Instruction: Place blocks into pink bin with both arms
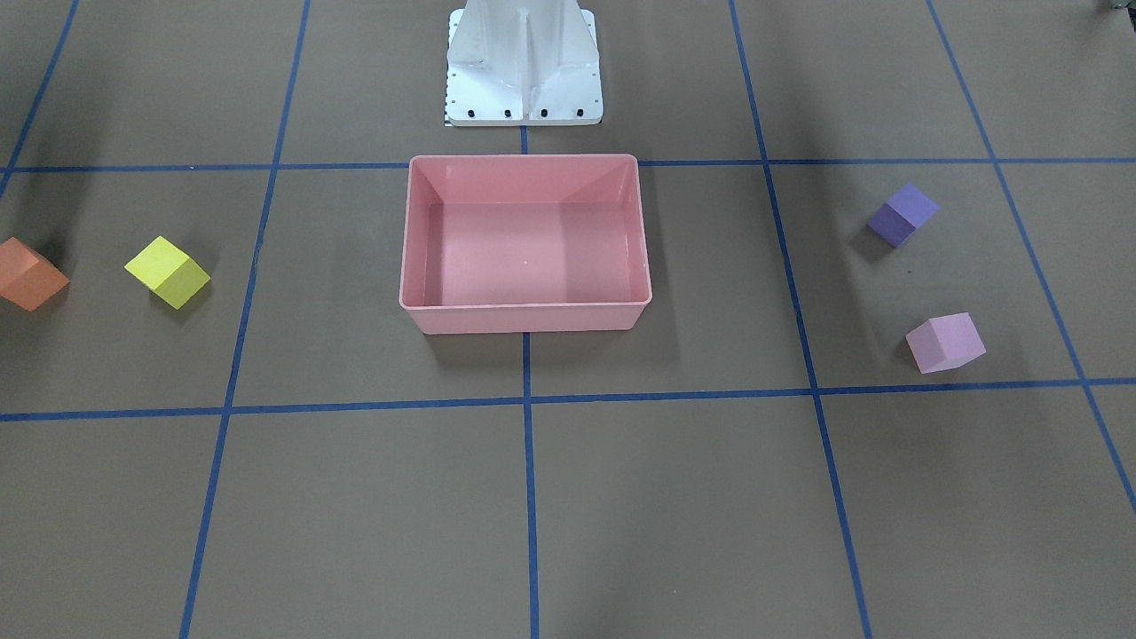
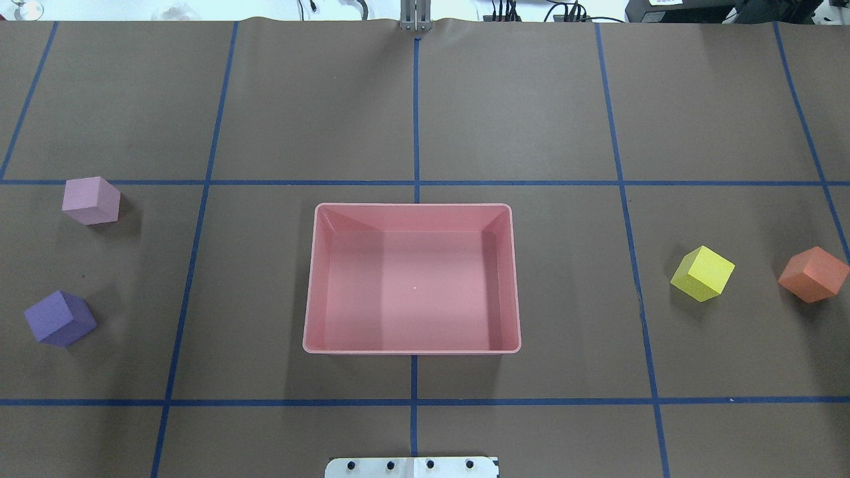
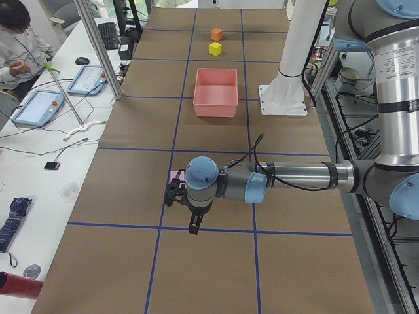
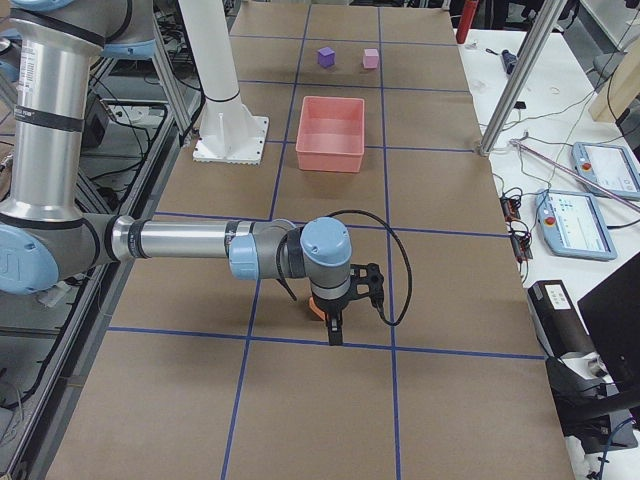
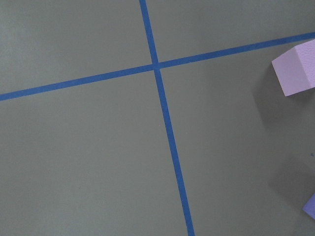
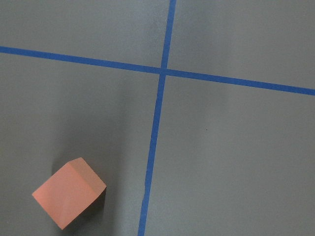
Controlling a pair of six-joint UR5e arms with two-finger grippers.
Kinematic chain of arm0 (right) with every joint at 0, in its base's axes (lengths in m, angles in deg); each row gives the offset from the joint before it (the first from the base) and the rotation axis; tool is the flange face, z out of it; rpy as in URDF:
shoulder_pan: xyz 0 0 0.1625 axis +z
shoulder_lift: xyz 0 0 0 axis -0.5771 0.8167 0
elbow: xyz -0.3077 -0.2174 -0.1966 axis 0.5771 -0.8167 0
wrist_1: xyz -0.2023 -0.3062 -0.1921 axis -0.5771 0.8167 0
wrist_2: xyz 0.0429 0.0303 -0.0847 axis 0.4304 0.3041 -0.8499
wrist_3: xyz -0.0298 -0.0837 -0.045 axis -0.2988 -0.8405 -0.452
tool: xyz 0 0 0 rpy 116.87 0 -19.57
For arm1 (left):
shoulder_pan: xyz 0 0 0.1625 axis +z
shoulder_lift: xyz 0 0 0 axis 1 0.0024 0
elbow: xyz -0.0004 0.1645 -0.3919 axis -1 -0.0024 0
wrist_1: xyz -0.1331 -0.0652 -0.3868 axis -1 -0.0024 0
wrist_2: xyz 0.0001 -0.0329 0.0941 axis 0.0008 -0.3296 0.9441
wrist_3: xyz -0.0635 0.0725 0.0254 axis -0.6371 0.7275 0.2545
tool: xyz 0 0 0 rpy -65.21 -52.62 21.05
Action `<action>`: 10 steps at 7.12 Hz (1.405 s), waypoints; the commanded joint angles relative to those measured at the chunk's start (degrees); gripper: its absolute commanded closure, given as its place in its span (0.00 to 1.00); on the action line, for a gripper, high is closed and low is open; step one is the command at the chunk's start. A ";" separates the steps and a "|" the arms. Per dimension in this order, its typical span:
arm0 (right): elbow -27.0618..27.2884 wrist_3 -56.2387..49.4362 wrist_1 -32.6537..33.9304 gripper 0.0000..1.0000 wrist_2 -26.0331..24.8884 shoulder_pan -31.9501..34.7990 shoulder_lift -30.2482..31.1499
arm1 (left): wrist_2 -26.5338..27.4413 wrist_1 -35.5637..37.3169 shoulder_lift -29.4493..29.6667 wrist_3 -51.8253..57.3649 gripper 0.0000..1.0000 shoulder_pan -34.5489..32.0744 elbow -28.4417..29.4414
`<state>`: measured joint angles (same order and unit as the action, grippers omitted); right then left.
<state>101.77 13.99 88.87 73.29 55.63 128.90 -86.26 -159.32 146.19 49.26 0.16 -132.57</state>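
A: Jaw state, quick?
B: Can't tell for the left gripper [image 3: 194,226] or the right gripper [image 4: 335,335]. Both show only in the side views, and neither wrist view catches a finger. Each points down at the table [image 2: 531,99]. Nothing visibly held.

A: Blocks, relative to the jaws?
B: The light pink block [image 2: 91,200] is near the left jaws, off to one side and not between them. The purple block [image 2: 60,318] is off that same side, barely clipping the wrist view. The orange block [image 2: 813,273] is near the right jaws, also offset. The yellow block [image 2: 702,273] lies past it, toward the bin.

A: Bin?
B: The pink bin [image 1: 524,318] is well apart from both sets of jaws, roughly midway between them, and empty.

A: Why laid out like that?
B: My read: the bin is centred so either arm can reach it, with two blocks per side so each arm clears its own pair. The grippers hang point-down near their closest block, probably set up for a top-down pick.

A: Progress?
B: Nothing binned; all four are on the table.
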 commanded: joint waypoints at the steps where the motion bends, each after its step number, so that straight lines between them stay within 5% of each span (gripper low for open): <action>1: 0.00 -0.09 -0.09 0.00 0.00 0.00 0.00 | 0.06 0.00 0.05 -0.09 0.00 -0.04 -0.88; 6: 0.08 0.43 -11.76 0.00 -0.44 0.09 0.53 | -0.03 -0.61 1.54 -0.53 0.00 0.05 -2.63; 8: -0.26 1.05 -13.88 0.00 -0.35 0.09 -0.27 | -0.20 -7.26 10.81 -0.61 0.00 0.05 0.84; 10: -0.52 1.04 -15.63 0.00 -0.44 0.18 -0.18 | -0.38 -8.96 13.58 -3.75 0.00 0.66 2.70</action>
<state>101.59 14.86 74.63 72.88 55.78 128.75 -86.52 -166.95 157.50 47.87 0.51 -131.41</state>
